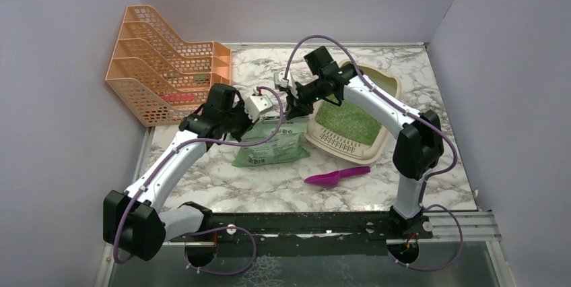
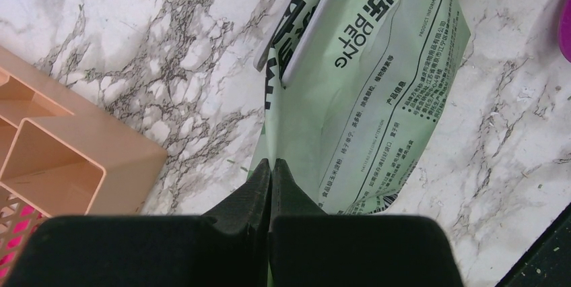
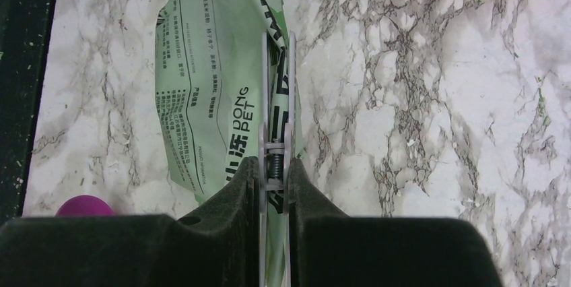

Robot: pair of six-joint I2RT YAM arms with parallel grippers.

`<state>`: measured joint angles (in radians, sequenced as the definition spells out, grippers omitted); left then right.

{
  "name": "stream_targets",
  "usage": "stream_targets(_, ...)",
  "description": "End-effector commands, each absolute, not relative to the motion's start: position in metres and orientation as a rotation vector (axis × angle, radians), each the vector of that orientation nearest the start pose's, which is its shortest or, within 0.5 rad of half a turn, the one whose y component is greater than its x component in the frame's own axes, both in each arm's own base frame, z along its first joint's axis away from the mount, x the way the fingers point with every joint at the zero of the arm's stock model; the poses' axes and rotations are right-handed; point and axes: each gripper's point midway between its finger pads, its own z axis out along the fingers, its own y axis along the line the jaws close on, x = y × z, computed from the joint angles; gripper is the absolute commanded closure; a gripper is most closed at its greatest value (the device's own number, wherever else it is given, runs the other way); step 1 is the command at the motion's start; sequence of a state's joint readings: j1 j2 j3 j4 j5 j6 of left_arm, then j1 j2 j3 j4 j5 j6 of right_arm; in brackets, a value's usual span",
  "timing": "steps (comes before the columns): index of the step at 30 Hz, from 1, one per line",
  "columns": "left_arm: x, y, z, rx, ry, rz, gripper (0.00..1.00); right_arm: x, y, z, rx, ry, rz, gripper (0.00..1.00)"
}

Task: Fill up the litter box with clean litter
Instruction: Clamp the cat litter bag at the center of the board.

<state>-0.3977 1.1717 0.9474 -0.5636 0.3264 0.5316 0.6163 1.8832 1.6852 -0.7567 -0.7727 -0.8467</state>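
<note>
L hand (image 2: 271, 163) pressed shut on litter bag (image 2: 377, 85) edge to anchor it; R hand (image 3: 273, 162) pinches grey clip (image 3: 276, 149), prob. to unseal before pouring into litter box (image 1: 340, 144).

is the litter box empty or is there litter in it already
Not empty. The top view shows green granules spread over the floor of the litter box; how deep they lie cannot be told.

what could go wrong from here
The right end effector squeezes the grey clip on the litter bag, which sits beside the litter box, not over it; if the clip is released, the contents may spill onto the table. The left end effector pinches only thin film at the bag's edge, so it may slip.
</note>
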Motion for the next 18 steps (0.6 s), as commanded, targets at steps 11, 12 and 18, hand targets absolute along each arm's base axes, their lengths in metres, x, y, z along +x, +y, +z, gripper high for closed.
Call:
stream_targets(11, 0.286, -0.168, 0.185, 1.181, 1.915, -0.345, 1.0, 0.338, 0.348, 0.204, -1.542, 1.59, 0.718, 0.53)
stream_targets(12, 0.286, -0.168, 0.186, 1.181, 1.912, -0.346, 1.0, 0.34, 0.345, 0.211, -1.507, 1.577, 0.697, 0.52)
stream_targets(18, 0.286, -0.169, 0.188, 1.18, 1.906, -0.351, 1.0, 0.326, 0.33, 0.234, -1.424, 1.497, 0.686, 0.48)
